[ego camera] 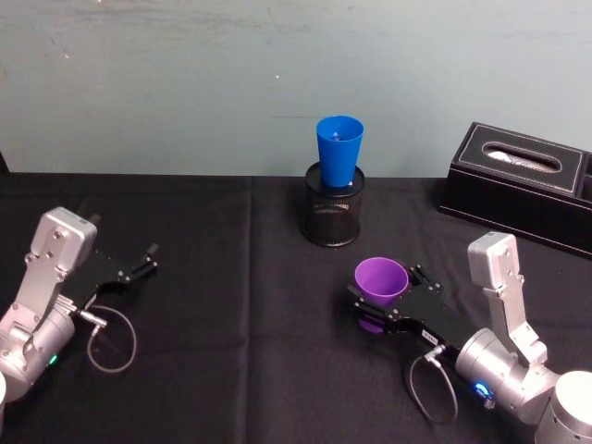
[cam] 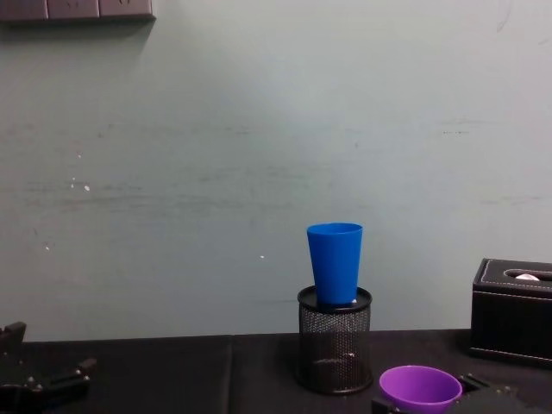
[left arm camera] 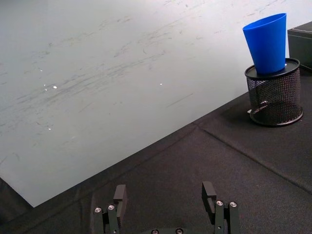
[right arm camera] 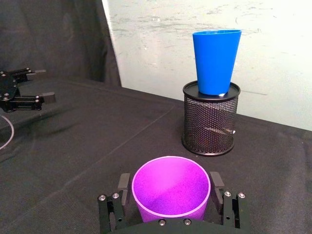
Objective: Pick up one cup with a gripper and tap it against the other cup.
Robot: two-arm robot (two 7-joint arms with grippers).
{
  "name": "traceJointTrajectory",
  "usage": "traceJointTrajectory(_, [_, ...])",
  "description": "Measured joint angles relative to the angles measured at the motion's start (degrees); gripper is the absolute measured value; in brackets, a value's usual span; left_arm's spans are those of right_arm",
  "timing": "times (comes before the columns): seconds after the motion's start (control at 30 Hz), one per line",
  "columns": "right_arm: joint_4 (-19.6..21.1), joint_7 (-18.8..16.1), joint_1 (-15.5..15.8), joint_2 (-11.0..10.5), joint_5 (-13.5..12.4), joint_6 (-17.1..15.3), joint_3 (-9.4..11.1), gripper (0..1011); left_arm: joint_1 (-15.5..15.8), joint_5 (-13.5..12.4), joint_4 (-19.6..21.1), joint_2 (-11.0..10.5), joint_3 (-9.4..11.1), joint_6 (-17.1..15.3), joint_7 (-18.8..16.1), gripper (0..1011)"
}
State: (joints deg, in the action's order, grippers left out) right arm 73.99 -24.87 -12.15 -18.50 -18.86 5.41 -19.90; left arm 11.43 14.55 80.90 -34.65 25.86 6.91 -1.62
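1. The right pincer [ego camera: 384,287], black and flat-fingered, sits near a round black mesh pen holder [ego camera: 333,217], in front of it and a little to its right. Its fingers are open on both sides of a tapered purple plastic tumbler [ego camera: 381,280], mouth up.
2. A tall, bright blue plastic tumbler [ego camera: 339,148] stands upright on the upturned pen holder's closed top, its rim well above the purple one.
3. The grasp, the lift and the tap are not yet done. The purple tumbler's base is still on the black-clothed tabletop [ego camera: 231,305].
4. The next move likely calls for gripping and raising the purple tumbler, carrying it toward the pen holder and touching the blue wall above the mesh rim. It should be gentle, since the perched blue tumbler could tip.
5. The cloth between the purple tumbler and the pen holder is bare. A black tissue box [ego camera: 523,185] lies right of the pen holder, clear of that path. A pale wall stands close behind.
6. The left pincer [ego camera: 137,262], fingers apart, idles far left of the pen holder.
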Motion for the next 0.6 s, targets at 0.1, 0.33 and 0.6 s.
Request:
traceJointTrajectory(0.1, [0.00,0.00,0.00,0.00,0.00,0.00,0.00,1003,0.00,0.00,0.00,0.00,0.00,0.00,0.00,1012])
traceJointTrajectory(0.33, [0.00,0.00,0.00,0.00,0.00,0.00,0.00,1003,0.00,0.00,0.00,0.00,0.00,0.00,0.00,1011])
traceJointTrajectory(0.6, [0.00,0.00,0.00,0.00,0.00,0.00,0.00,1003,0.00,0.00,0.00,0.00,0.00,0.00,0.00,1012])
